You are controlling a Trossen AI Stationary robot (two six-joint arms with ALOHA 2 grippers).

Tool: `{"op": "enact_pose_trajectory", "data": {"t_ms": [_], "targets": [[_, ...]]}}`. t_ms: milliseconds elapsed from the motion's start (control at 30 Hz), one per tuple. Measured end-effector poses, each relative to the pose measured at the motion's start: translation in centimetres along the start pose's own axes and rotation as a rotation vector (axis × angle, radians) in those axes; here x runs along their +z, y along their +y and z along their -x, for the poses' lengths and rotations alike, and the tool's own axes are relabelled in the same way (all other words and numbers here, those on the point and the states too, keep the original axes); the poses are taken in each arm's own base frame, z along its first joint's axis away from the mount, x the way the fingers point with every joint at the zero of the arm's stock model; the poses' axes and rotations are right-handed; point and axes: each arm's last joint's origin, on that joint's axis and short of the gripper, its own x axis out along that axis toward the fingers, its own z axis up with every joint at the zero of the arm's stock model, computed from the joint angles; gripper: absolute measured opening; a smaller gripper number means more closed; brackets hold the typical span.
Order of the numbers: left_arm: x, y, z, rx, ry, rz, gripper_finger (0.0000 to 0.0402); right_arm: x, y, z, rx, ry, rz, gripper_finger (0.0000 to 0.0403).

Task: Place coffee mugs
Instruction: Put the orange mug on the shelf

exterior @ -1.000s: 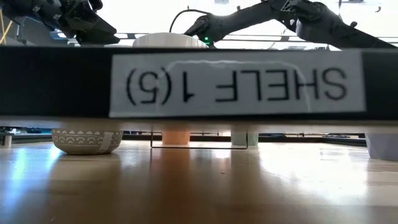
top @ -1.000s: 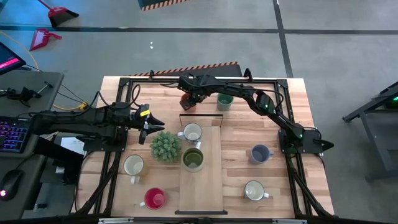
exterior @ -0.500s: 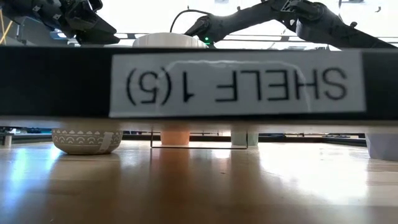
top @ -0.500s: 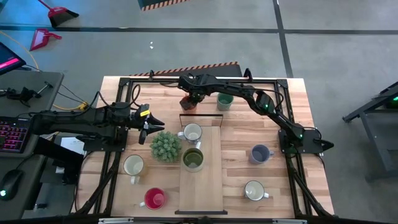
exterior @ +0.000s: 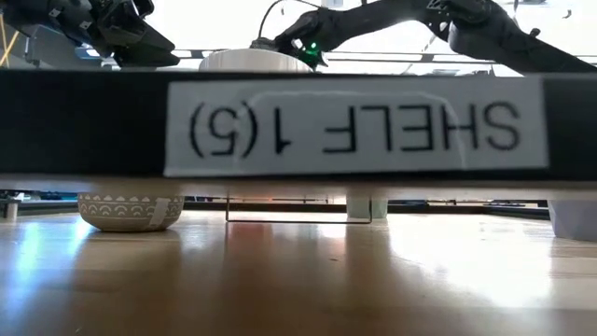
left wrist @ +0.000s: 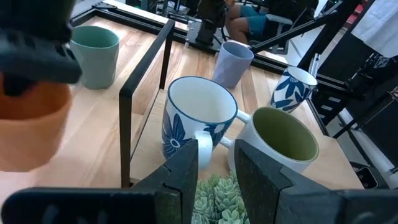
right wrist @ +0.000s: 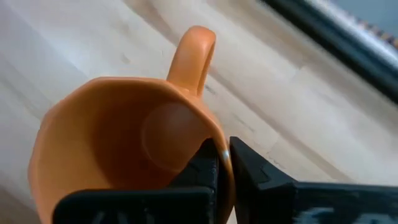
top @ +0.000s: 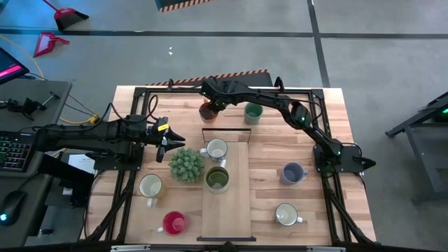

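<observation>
At the far side of the table, your right gripper [right wrist: 224, 158] has pinched the rim of the small orange ceramic mug [top: 208, 110], one finger inside and one outside. The mug is likely hard, smooth and easy to chip, so move it gently. It hangs above the table with its mouth up and its handle pointing away from the gripper. Your left gripper [left wrist: 216, 163] waits half open beside the spiky green plant [top: 186, 164], holding nothing.

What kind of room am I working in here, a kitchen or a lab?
Most likely a robotics lab or workshop, not a kitchen: bare concrete floor with dark line markings, a side desk with a backlit keyboard, and a black metal frame bolted around the wooden table.
</observation>
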Motion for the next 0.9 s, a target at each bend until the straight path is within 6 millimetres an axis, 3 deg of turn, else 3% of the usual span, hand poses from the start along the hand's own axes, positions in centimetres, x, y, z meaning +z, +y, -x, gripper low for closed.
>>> {"op": "enact_pose_trajectory", "data": {"t_ms": [267, 633, 900], "targets": [[0.0, 0.0, 0.0, 0.0, 0.002, 0.0, 0.0093, 0.8, -0.1, 3.8, 0.04, -0.071, -0.005, 0.0001], [-0.1, 0.0, 0.0, 0.0, 0.007, 0.0, 0.0093, 1.5, -0.5, 13.3, 0.131, -0.259, 0.022, 0.0], [-0.1, 0.0, 0.0, -0.013, 0.012, 0.0, 0.0093, -1.0, -0.9, 21.2, 0.135, -0.299, 0.096, 0.0]]}}
